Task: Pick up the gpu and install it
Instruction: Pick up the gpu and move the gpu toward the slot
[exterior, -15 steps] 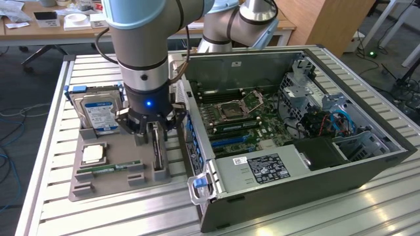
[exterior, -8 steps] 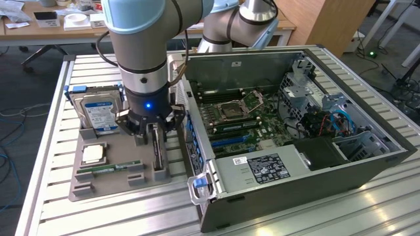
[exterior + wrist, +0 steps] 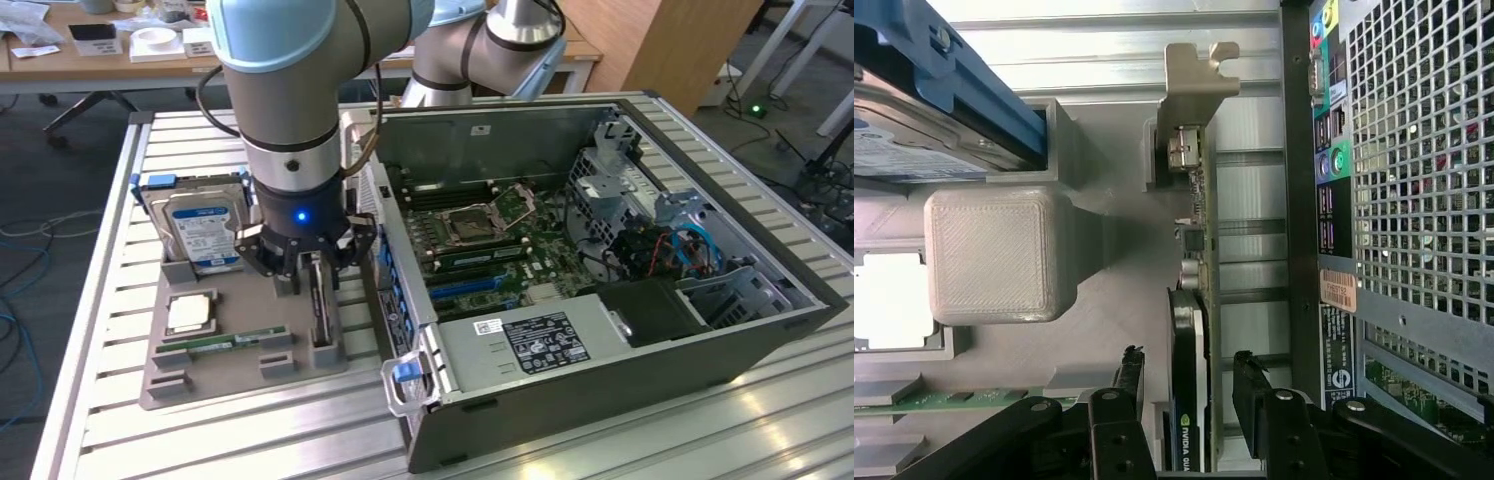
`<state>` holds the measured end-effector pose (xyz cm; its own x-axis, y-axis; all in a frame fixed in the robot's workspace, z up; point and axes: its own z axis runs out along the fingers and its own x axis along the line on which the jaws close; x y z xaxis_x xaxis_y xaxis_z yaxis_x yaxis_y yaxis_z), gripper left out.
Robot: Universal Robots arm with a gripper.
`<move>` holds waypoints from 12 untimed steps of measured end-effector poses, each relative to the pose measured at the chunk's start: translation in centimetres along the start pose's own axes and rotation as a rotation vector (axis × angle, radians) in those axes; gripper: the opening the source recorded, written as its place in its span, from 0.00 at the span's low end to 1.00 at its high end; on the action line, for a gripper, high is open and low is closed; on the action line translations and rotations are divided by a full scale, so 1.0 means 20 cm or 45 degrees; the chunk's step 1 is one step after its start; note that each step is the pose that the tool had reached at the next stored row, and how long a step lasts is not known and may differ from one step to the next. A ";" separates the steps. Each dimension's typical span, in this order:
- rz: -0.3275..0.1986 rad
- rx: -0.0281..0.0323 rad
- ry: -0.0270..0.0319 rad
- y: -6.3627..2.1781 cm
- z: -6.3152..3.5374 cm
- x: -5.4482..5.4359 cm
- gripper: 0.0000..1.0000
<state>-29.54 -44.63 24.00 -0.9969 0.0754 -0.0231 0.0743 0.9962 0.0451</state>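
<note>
The gpu (image 3: 320, 312) stands on edge in a slot of the grey holder tray (image 3: 214, 385), at the exterior view's left of the open computer case (image 3: 747, 310). In the wrist view the gpu (image 3: 1187, 320) is a thin dark card with a beige metal bracket (image 3: 1199, 75) at its far end. My gripper (image 3: 310, 268) hangs straight over the card. The gripper (image 3: 1189, 365) is open, with one black finger on each side of the card and a small gap left on both sides. One fingertip (image 3: 1131, 372) sits towards the tray, the other towards the case.
A silver hard drive (image 3: 200, 232) with a blue-white label stands in the tray behind the gripper. A processor chip (image 3: 190, 315) and a green memory stick (image 3: 220, 343) lie in front. The motherboard (image 3: 487, 250) lies exposed inside the case. The case's rear panel (image 3: 1334, 200) runs close beside the card.
</note>
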 end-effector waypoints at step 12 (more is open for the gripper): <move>0.000 -0.0001 -0.0001 0.005 0.009 0.00 0.49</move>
<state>-29.54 -44.52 23.82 -0.9969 0.0754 -0.0233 0.0743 0.9962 0.0452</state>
